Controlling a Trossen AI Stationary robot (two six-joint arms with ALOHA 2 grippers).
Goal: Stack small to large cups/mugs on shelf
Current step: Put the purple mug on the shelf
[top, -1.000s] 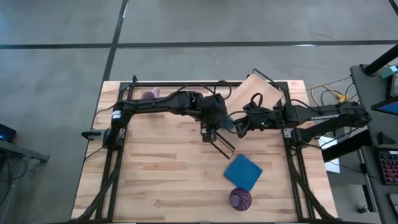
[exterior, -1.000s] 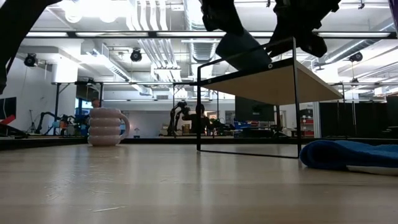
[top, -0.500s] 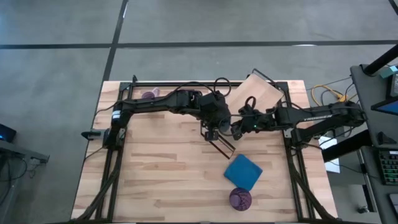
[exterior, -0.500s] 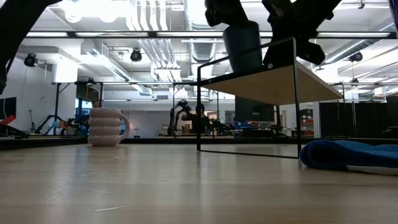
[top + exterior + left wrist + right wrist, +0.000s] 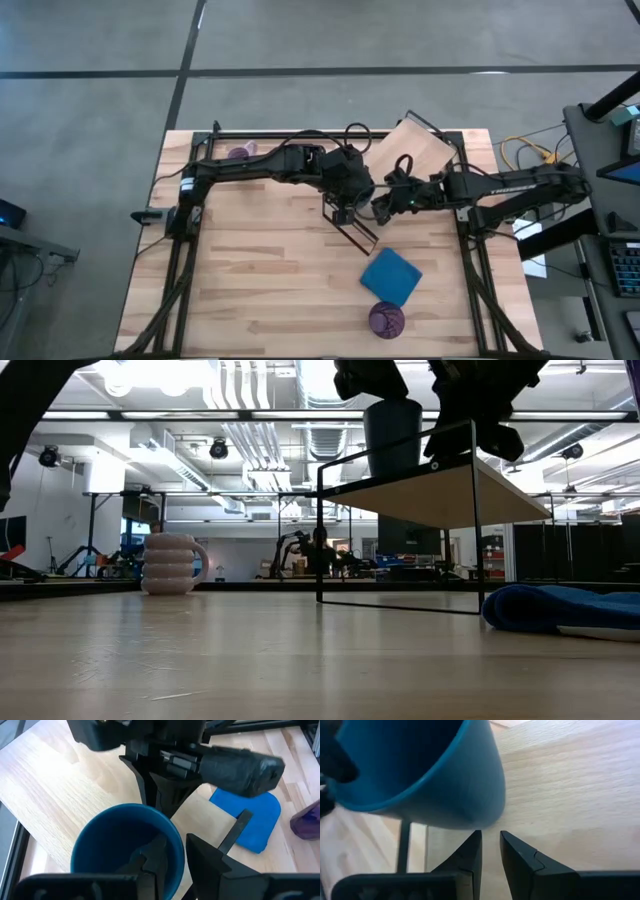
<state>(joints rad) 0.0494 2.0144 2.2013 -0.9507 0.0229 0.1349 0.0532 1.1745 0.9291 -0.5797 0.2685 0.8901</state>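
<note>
A small dark blue cup (image 5: 392,435) stands upright at the near end of the light-wood shelf (image 5: 415,150), its base at the plank's top (image 5: 440,495). My left gripper (image 5: 352,190) is shut on the cup's rim from above. My right gripper (image 5: 383,207) is part open, with its fingertips (image 5: 490,837) close by the cup's lower outer wall (image 5: 470,815). The lavender mug (image 5: 240,153) stands on the table at the far left. The purple tumbler (image 5: 386,319) stands near the front edge. My left gripper (image 5: 172,852) holds the cup's rim wall (image 5: 176,845), one finger (image 5: 152,860) inside the cup and one (image 5: 210,860) outside. The fingers come from above, pointing down. The cup is upright, its base at the shelf plank. My right gripper is part open beside the cup's lower wall; I cannot tell whether it touches.
A flat blue cloth (image 5: 390,275) lies on the table in front of the shelf, just beyond the tumbler. The shelf's thin black wire frame (image 5: 352,228) reaches out toward the table's middle. Bare tabletop (image 5: 250,280) lies to the left and front left.
The blue cup has turned from tilted to upright and come down onto the shelf's end in my left gripper. My right gripper has barely moved, still close to the cup.
</note>
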